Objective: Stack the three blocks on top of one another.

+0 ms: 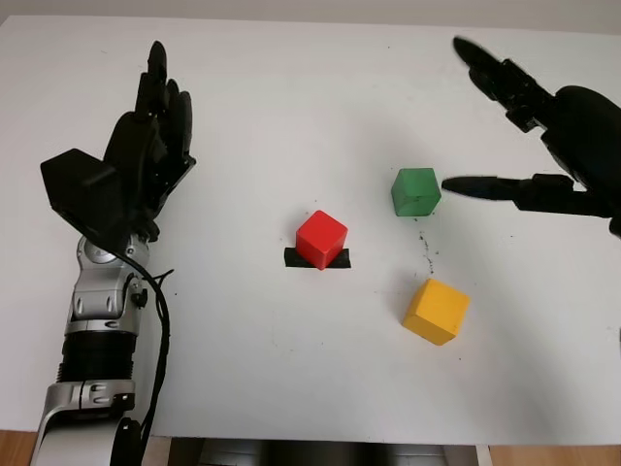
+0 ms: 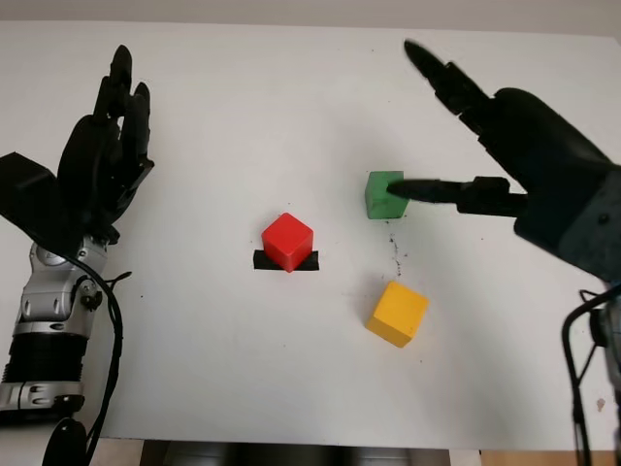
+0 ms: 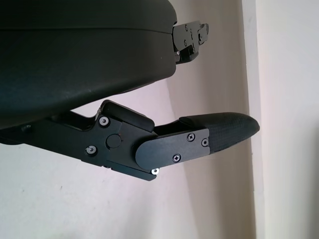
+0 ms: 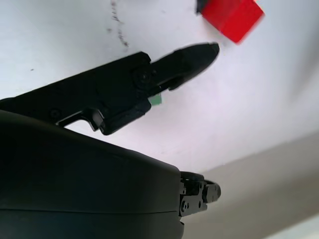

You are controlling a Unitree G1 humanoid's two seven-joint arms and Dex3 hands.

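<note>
Three blocks lie apart on the white table point(image 1: 291, 388). The red block point(image 1: 321, 238) sits mid-table on a strip of black tape point(image 1: 292, 257). To its right and farther back is the green block point(image 1: 415, 191), and the yellow block point(image 1: 436, 311) lies nearer the front. My right hand point(image 1: 466, 121) is open at the right. Its thumb point(image 1: 475, 186) points at the green block's right side, and I cannot tell whether it touches. In the right wrist view, the red block point(image 4: 232, 17) lies beyond that thumb point(image 4: 192, 56). My left hand point(image 1: 146, 136) is open, raised at the far left.
The table's front edge point(image 1: 310, 442) runs below the blocks. A black cable point(image 1: 160, 330) hangs along the left forearm. Faint dark specks point(image 1: 425, 248) mark the table between the green and yellow blocks.
</note>
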